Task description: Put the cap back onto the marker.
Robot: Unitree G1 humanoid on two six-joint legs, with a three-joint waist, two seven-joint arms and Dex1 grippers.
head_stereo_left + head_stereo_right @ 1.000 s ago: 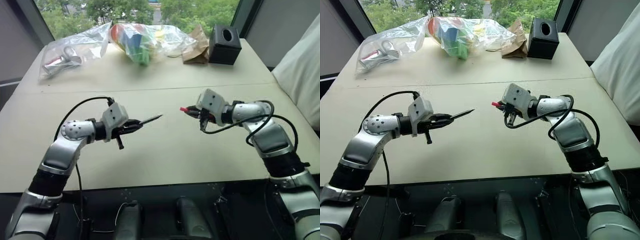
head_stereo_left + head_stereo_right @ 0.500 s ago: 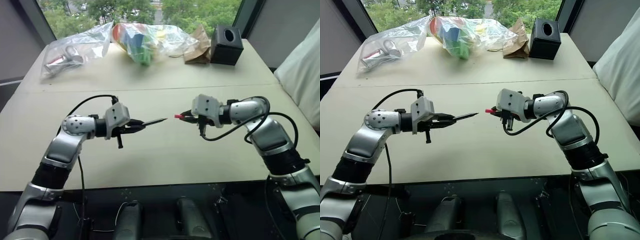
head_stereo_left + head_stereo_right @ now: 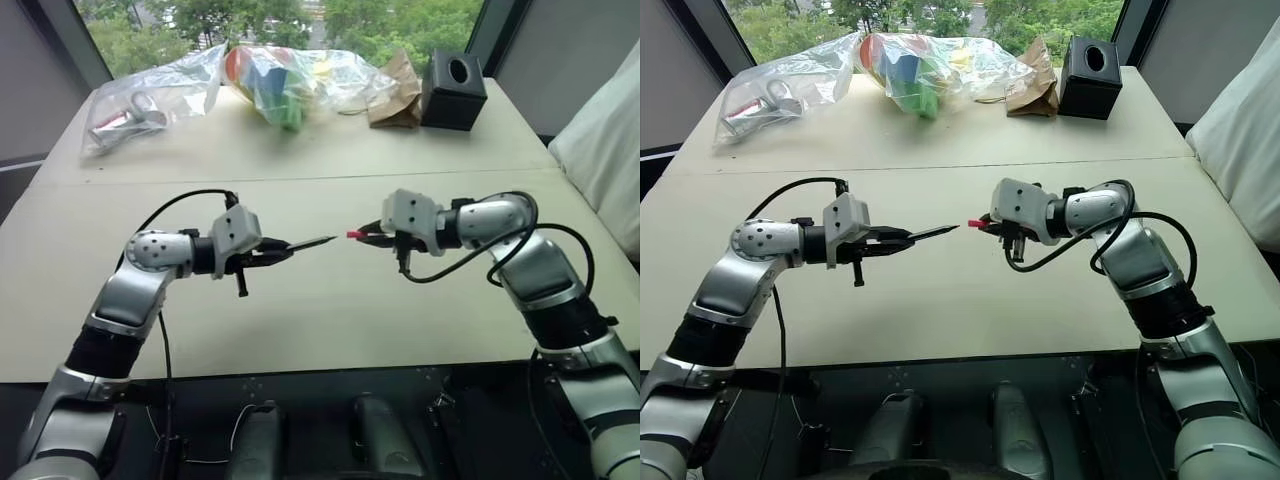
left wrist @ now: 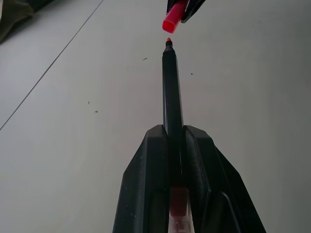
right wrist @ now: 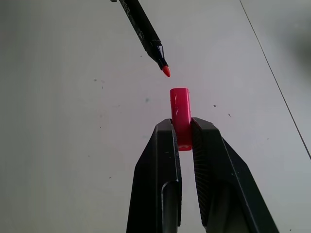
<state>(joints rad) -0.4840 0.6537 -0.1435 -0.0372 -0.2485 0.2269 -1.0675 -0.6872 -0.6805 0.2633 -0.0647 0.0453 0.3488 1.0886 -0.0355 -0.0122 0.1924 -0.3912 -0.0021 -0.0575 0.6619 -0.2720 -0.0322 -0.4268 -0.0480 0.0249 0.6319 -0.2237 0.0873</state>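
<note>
Both arms held above the table (image 3: 330, 330), grippers facing each other across a small gap near the table's middle.

Left gripper (image 3: 283, 250): fingers clamped tight on the marker (image 3: 308, 243). Black barrel runs out past the fingertips toward the right arm, tilted slightly upward in the head views. In the left wrist view the barrel (image 4: 171, 92) sits pinched between the two black fingers (image 4: 146, 189), with a red section of the marker visible behind the grip point. Bare red tip exposed at the far end.

Right gripper (image 3: 987, 224): fingers closed on the cap (image 3: 973, 224). In the right wrist view the cap (image 5: 180, 110) is gripped by its rear part, most of its length sticking out past the fingertips, open end facing the marker.

Relation: marker tip and cap mouth are near but apart, a clear gap between them in every view. In the right wrist view the marker (image 5: 146, 36) comes in at an angle to the cap's axis, its red tip just off the cap's mouth and offset to one side. In the left wrist view the cap (image 4: 174, 17) sits just beyond the tip, tilted relative to the barrel. Not coaxial; cap not yet on

Table background, far edge: clear plastic bags (image 3: 290, 80), black box (image 3: 452, 90)
</note>
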